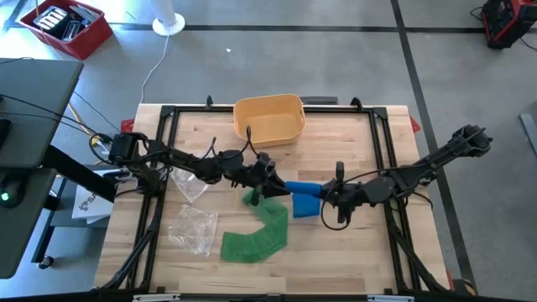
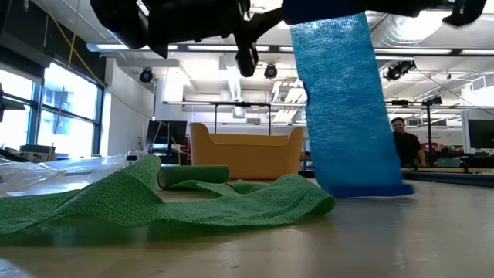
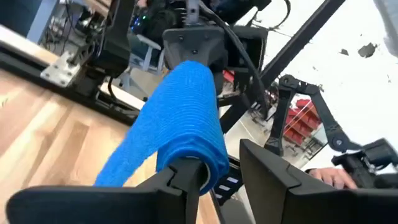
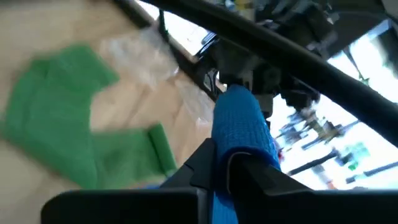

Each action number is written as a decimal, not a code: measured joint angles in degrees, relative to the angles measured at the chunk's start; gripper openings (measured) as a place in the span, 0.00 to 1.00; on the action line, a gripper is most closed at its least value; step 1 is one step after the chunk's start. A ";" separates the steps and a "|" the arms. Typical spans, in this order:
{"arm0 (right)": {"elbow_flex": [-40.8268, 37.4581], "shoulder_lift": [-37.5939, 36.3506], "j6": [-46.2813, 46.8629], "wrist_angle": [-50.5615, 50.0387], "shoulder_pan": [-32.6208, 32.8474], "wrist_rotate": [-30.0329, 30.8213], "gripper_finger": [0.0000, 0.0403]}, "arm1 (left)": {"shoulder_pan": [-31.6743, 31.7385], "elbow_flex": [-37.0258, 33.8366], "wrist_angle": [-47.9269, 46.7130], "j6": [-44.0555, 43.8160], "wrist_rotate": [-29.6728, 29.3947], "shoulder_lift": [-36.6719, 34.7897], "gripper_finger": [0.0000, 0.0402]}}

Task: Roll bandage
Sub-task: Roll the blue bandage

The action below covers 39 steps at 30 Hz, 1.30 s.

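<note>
I see the right gripper [image 1: 325, 200] clamped on the blue bandage [image 1: 304, 200]; the left gripper [image 1: 281, 188] is closing on its other end.

Landmark: the basket [image 1: 268, 118], at the table's [image 1: 352, 252] far edge, midway across. In the high view, the two arms meet just in front of the basket: left gripper [image 1: 275, 181] comes in from the left, right gripper [image 1: 325, 198] from the right, with the held bandage [image 1: 304, 198] between them, slightly right of the basket and hanging down to the tabletop in the low view. The loose bandage [image 1: 260, 231] lies in front of the basket, its rolled end nearest it. Two plastic wrappers [image 1: 191, 226] lie front-left of the basket, left of the loose bandage. A person [image 2: 404, 141] sits far behind the table.
</note>
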 joint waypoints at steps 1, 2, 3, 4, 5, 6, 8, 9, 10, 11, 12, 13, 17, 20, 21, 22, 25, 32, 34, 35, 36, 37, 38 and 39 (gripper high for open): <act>0.00 0.00 -1.46 -0.20 0.00 -0.02 0.06 | 0.29 0.00 0.02 -0.99 0.05 -0.01 0.24; 0.00 0.00 -1.62 -0.17 0.00 -0.01 0.06 | 0.50 0.00 0.11 -1.66 0.07 -0.01 0.23; 0.00 0.00 -1.23 -0.16 0.00 -0.02 0.06 | 0.60 0.00 0.15 -1.66 0.08 -0.01 0.21; 0.00 0.00 0.01 -0.17 -0.01 -0.02 0.06 | 0.60 0.00 0.13 -0.84 0.07 -0.01 0.18; 0.00 0.00 1.87 -0.17 0.00 -0.04 0.06 | 0.59 0.00 0.11 0.55 0.00 0.00 0.15; 0.00 0.00 4.57 -0.02 0.00 0.00 0.06 | 0.57 0.00 0.11 2.31 -0.09 -0.01 0.12; 0.00 0.00 11.49 0.43 0.04 0.24 0.06 | 0.51 0.00 0.36 5.79 0.28 -0.01 0.04; 0.00 0.00 15.05 0.42 0.04 0.24 0.06 | 0.47 0.00 0.43 7.11 0.50 -0.01 0.03; 0.00 0.00 18.51 0.36 0.04 0.28 0.06 | 0.47 0.00 0.44 8.10 0.59 -0.01 0.02; 0.00 0.00 22.17 0.28 0.04 0.30 0.06 | 0.44 0.00 0.41 9.12 0.56 -0.01 0.03; 0.00 0.00 25.85 0.29 0.06 0.25 0.06 | 0.41 0.00 0.37 10.28 0.56 -0.01 0.03; 0.00 0.00 29.03 0.31 0.07 0.13 0.06 | 0.32 0.00 0.36 11.79 0.57 -0.01 0.03; 0.00 -0.82 40.31 0.26 -0.08 -1.21 0.07 | -0.21 0.00 -0.30 19.09 0.47 -0.01 0.01; 0.00 -2.31 47.39 0.36 -0.13 -1.60 0.13 | -0.83 0.02 -0.68 26.14 -0.14 -0.03 0.01; 0.00 -2.81 49.46 0.46 -0.11 -1.74 0.17 | -1.04 0.02 -0.66 28.93 -0.29 -0.03 0.01; 0.00 -3.34 51.00 0.53 -0.12 -2.04 0.20 | -1.28 0.02 -0.66 31.96 -0.40 -0.06 0.01; 0.00 -4.67 53.52 0.58 -0.68 -6.10 0.29 | -1.80 0.02 -0.63 40.35 -0.41 -0.12 0.01; 0.00 -5.27 61.75 1.50 -3.56 -11.85 0.40 | -2.21 -0.06 -0.74 47.90 -2.23 -0.14 0.02; 0.00 -5.12 62.74 1.48 -4.45 -11.55 0.40 | -2.40 -0.11 -0.80 49.33 -2.77 -0.14 0.02; 0.00 -5.01 62.92 1.47 -4.92 -11.44 0.40 | -2.44 -0.12 -0.81 49.56 -2.99 -0.14 0.02; 0.00 -4.90 62.89 1.49 -5.34 -11.33 0.39 | -2.44 -0.13 -0.84 49.52 -3.11 -0.15 0.02; 0.00 -4.81 62.60 1.43 -5.65 -11.21 0.38 | -2.44 -0.15 -0.86 49.26 -3.13 -0.17 0.02; 0.00 -4.58 62.03 1.42 -5.80 -10.89 0.36 | -2.44 -0.17 -0.86 48.81 -3.14 -0.17 0.03; 0.00 -4.50 61.33 1.35 -5.88 -10.77 0.33 | -2.44 -0.19 -0.91 48.11 -3.07 -0.17 0.03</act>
